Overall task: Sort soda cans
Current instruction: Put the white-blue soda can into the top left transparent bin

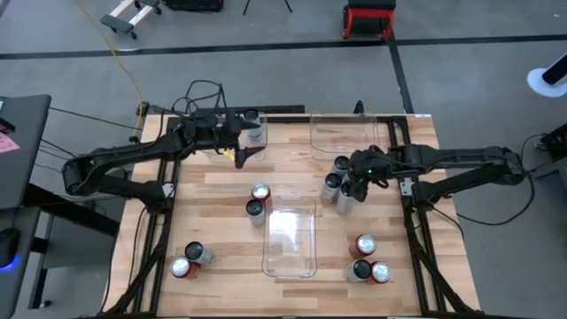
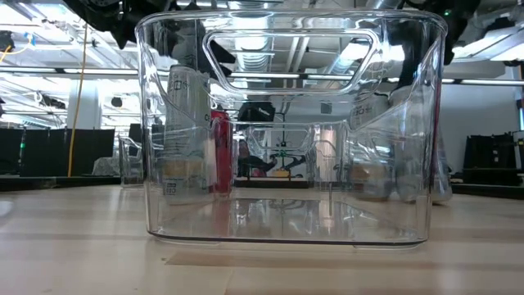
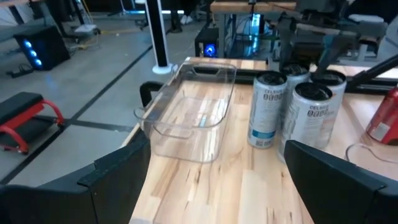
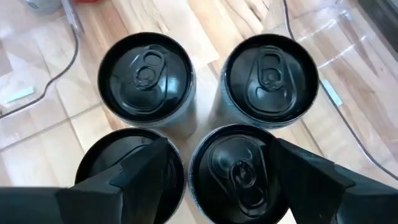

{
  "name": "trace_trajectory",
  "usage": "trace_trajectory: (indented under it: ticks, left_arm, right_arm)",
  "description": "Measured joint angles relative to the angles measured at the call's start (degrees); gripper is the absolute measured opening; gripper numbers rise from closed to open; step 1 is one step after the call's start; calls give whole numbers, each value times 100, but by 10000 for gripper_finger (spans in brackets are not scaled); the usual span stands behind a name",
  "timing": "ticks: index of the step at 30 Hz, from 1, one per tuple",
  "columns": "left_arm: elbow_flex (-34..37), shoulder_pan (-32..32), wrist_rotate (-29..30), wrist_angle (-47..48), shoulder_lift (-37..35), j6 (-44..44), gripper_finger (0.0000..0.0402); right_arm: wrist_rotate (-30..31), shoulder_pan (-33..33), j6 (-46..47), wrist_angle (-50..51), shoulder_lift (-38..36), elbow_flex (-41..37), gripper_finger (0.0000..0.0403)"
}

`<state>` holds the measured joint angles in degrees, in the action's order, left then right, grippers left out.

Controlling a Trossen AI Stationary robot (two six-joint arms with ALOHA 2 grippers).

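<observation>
Silver-grey cans [image 3: 292, 112] printed with teal lettering, possibly "CELSIUS", too blurred to confirm. Clustered right of table centre, close to far clear bin [image 1: 344, 133]. Right gripper [image 1: 359, 188] directly above cluster, fingers spread around one black-topped can [image 4: 239, 171], not clamped. Left gripper [image 1: 241, 152] released, near far-left bin [image 1: 252, 130]. Red cans [image 1: 258, 199] beside centre bin [image 1: 291, 237]; more pairs near front corners. Low view mostly filled by centre bin.

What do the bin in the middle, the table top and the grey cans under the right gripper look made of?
Middle bin: clear glossy plastic, seemingly rigid; the wood shows through it. Table top: pale wooden planks with visible grain, matte. Grey cans: probably thin metal, with dark pull-tab lids.
</observation>
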<state>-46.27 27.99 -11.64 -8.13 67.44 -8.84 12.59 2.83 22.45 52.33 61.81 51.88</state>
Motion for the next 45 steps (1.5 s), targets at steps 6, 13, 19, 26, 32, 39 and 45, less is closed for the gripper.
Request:
trace_trajectory:
  ticks: [6, 13, 19, 26, 32, 39, 45]
  left_arm:
    - [-1, 0, 11, 341, -1, 70, 366]
    - [0, -22, 11, 416, -1, 113, 366]
    - [-1, -33, 13, 371, 0, 212, 366]
    - [0, -125, 32, 373, 0, 262, 366]
    - [0, -260, 183, 372, -1, 258, 366]
    - [-1, -416, 302, 375, -1, 244, 366]
    - [1, -502, 330, 404, -2, 251, 366]
  right_arm:
    - [-42, -159, 56, 77, -137, -18, 307]
    - [32, -489, 470, 249, -510, -45, 307]
    - [619, -492, 1092, 838, -847, -48, 307]
    - [557, -748, 784, 1280, -966, -46, 307]
    - [648, -1144, -541, 1350, -921, -39, 307]
    - [1165, -1167, -1533, 853, -808, -37, 307]
    - [354, -712, -1513, 782, -534, -28, 316]
